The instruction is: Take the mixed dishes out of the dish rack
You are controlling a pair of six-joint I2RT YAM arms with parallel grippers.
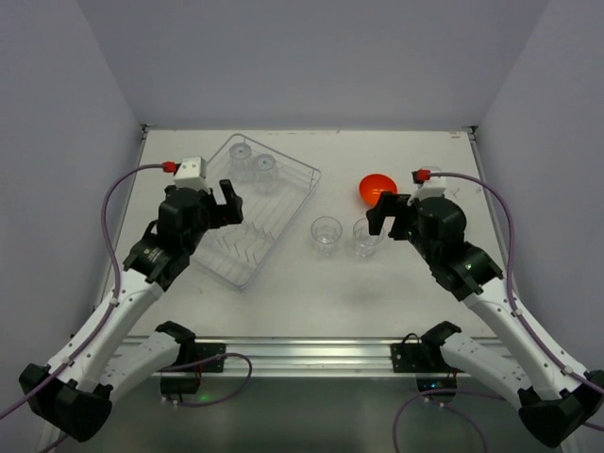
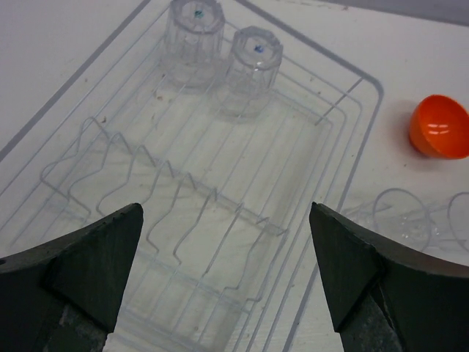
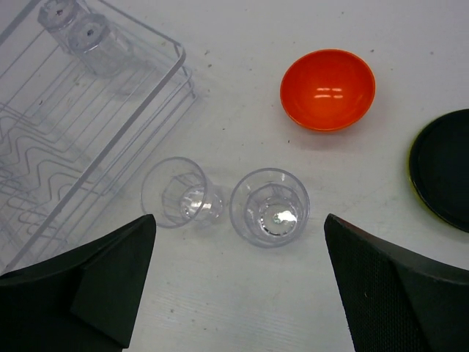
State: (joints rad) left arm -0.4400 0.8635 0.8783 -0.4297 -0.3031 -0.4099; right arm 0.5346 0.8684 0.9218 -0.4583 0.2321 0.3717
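Dish rack (image 1: 260,208): silver wire basket, rectangular, set askew on left half of table (image 1: 283,302); row of wavy upright tines across near part.
Inverted tumblers (image 2: 193,33): two, clear, ribbed, bases up, side by side in rack's far corner.
Upright tumblers (image 3: 270,205): two, clear, mouths up, on table just right of rack.
Orange bowl (image 3: 327,88): glossy, upright, farther right and back.
Plate (image 3: 443,169): black face up, yellow-green edge, far right.
Left gripper (image 2: 227,249): fingers spread wide above rack.
Right gripper (image 3: 238,257): fingers spread wide above upright tumblers.
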